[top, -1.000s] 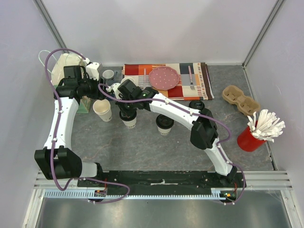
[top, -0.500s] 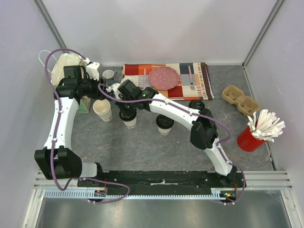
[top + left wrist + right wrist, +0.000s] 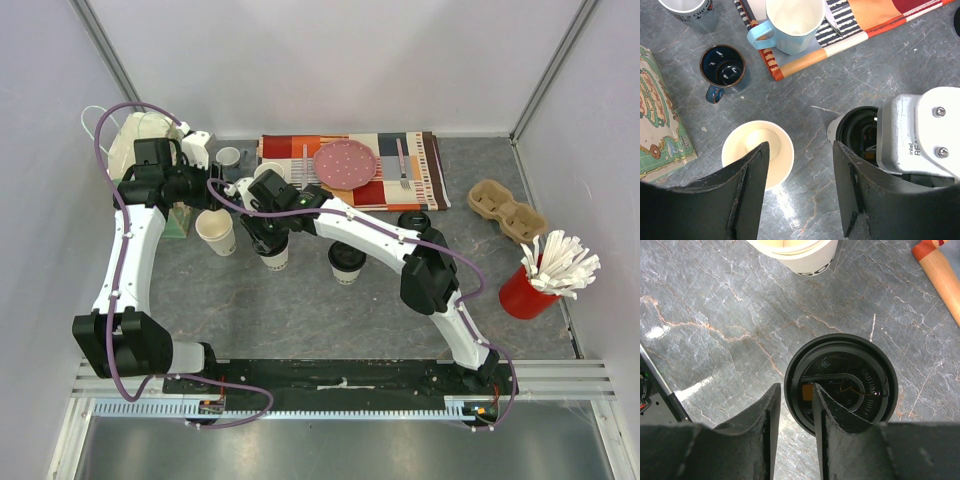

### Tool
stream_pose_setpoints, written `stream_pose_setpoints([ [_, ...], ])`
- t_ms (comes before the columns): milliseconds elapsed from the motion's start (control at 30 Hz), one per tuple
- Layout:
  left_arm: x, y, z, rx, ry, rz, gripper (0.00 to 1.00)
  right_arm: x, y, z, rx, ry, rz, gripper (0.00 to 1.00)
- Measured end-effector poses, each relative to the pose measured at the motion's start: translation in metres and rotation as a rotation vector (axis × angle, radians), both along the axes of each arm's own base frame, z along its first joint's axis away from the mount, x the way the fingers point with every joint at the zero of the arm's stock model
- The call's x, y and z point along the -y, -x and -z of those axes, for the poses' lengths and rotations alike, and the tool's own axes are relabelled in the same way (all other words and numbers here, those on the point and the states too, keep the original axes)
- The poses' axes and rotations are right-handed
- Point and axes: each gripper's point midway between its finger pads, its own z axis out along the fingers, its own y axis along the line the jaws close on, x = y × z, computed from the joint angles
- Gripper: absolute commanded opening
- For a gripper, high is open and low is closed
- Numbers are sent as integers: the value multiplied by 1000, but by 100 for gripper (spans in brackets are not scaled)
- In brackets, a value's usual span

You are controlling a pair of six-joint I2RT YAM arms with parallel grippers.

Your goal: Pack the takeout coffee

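Right claw (image 3: 796, 390): fingers slightly parted, straddling the rim of the black lid (image 3: 850, 380) on the middle paper cup (image 3: 273, 260), which stands on the counter (image 3: 715, 315).
Left claw (image 3: 800, 146): spread, empty, above the open cup (image 3: 747, 142).
Your move: lift straight up so you don't drag the lid off, then check it sits flush all round.
Paper cups: three. The middle one, a second lidded cup (image 3: 346, 262), and the open cup.
Cup carrier (image 3: 507, 210): one, well to the right.
Mugs: three. Light blue mug (image 3: 790, 20), navy mug (image 3: 722, 67), grey mug (image 3: 690, 10).

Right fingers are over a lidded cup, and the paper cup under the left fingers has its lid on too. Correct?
Not quite. The paper cup under the left fingers is open, with no lid; the left wrist view shows it. The lidded cup under the right fingers is as you say.
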Motion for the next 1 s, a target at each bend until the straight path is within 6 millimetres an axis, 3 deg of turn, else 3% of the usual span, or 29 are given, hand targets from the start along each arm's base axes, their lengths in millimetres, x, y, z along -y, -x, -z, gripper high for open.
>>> stream_pose_setpoints([
  [133,3,2,0,-3,14,15,60,-1,1,-1,-6,-5,-4,56],
  [300,14,6,-3,-6,60,63,60,-1,2,-8,2,-17,-7,62],
  [433,23,9,-6,-6,100,104,60,-1,3,-26,14,-52,-4,66],
  [500,27,10,-8,-4,118,123,60,-2,4,-41,24,-87,-9,60],
  [533,29,11,-8,-4,124,129,59,-2,4,-50,32,-108,-9,36],
  [633,34,15,-7,-13,152,156,45,-2,0,-73,60,-167,7,0],
  [667,37,17,-4,-20,166,168,32,-1,-2,-80,61,-193,25,0],
  [767,46,27,10,-65,209,204,16,12,-12,-84,46,-246,97,0],
  [1000,68,47,45,-178,241,263,7,34,-35,-40,-31,-225,211,0],
])
